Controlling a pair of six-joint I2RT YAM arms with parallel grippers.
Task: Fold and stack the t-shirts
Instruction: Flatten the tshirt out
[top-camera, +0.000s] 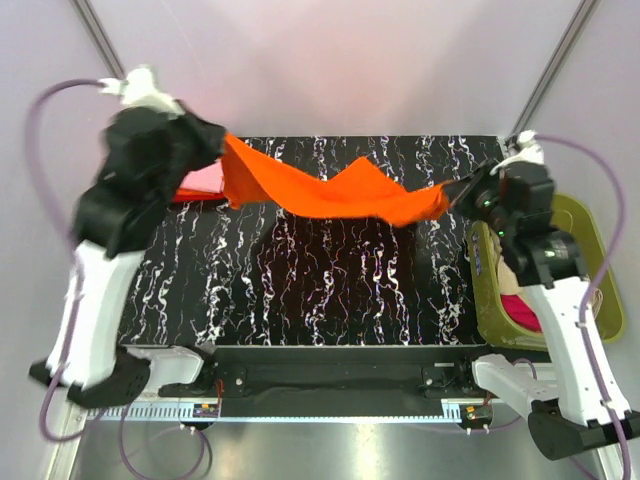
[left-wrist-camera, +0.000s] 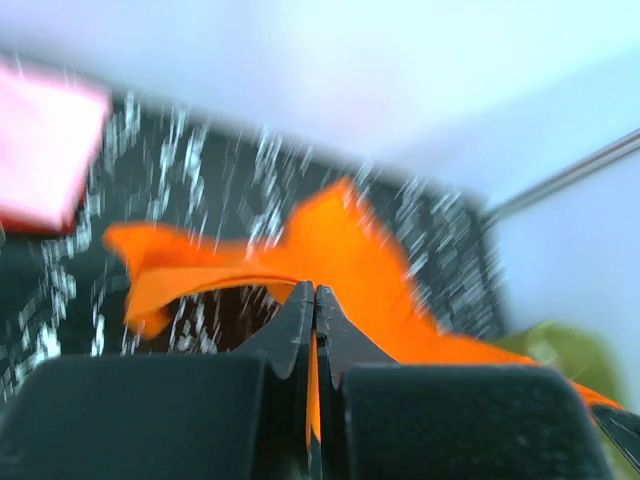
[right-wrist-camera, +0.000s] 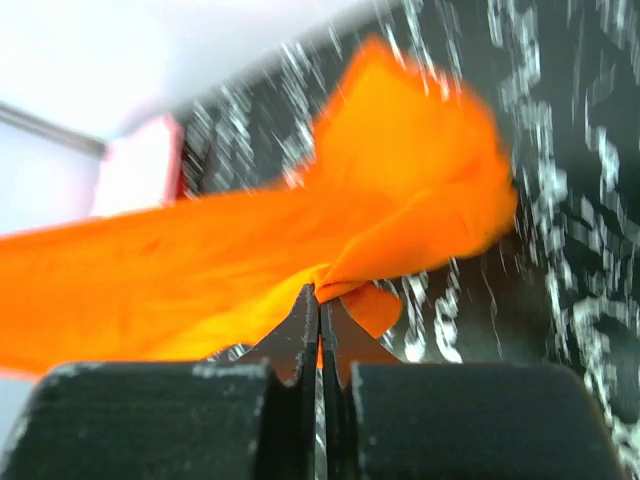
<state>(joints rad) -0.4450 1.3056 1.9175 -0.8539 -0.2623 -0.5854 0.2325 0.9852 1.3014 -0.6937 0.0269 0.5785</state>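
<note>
Orange t-shirt (top-camera: 330, 190) stretched mid-air, middle sagging; pink t-shirt (top-camera: 205, 179) folded atop red one (top-camera: 190, 198), far-L.

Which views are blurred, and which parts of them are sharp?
Top external: the table is sharp, the left arm is smeared. Left wrist: the orange t-shirt and the background are blurred, the fingers sharp. Right wrist: likewise, with a streaked table pattern.
</note>
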